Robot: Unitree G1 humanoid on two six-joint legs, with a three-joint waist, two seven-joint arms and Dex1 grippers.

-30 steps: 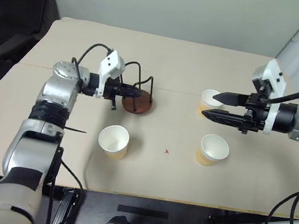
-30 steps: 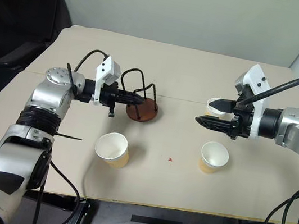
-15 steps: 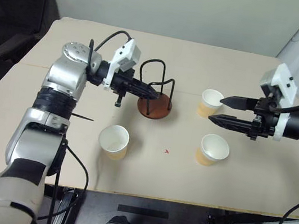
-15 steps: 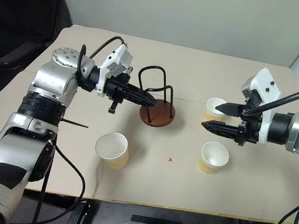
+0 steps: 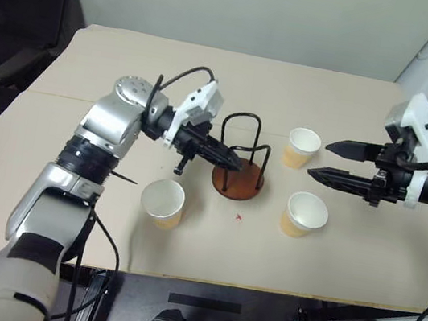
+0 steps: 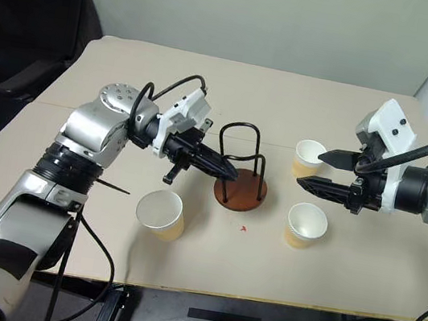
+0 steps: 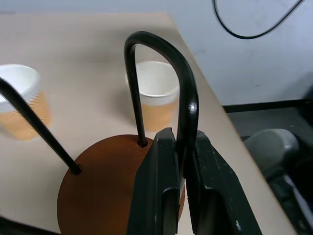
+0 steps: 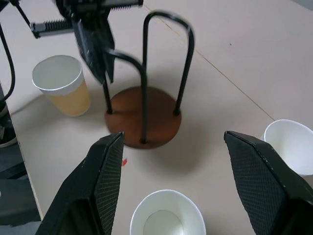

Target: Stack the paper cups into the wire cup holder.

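1. The wire cup holder (image 5: pixel 239 164) is being gripped at the centre of the head frame; one of its upright loops is being pinched between the closed fingers of the left gripper (image 7: pixel 182 161).
2. The right gripper (image 5: pixel 329 161) is being held at the right of the frame with its jaws spread wide and nothing between them.
3. Three paper cups are being left upright on the table (image 5: pixel 236 74): one (image 5: pixel 163 201) lower left of the holder, one (image 5: pixel 302 147) upper right of it, one (image 5: pixel 304 214) lower right.
4. Bare tabletop is being left open across the upper part of the frame, up to the far edge.
5. The right arm is being cut off by the right frame border.
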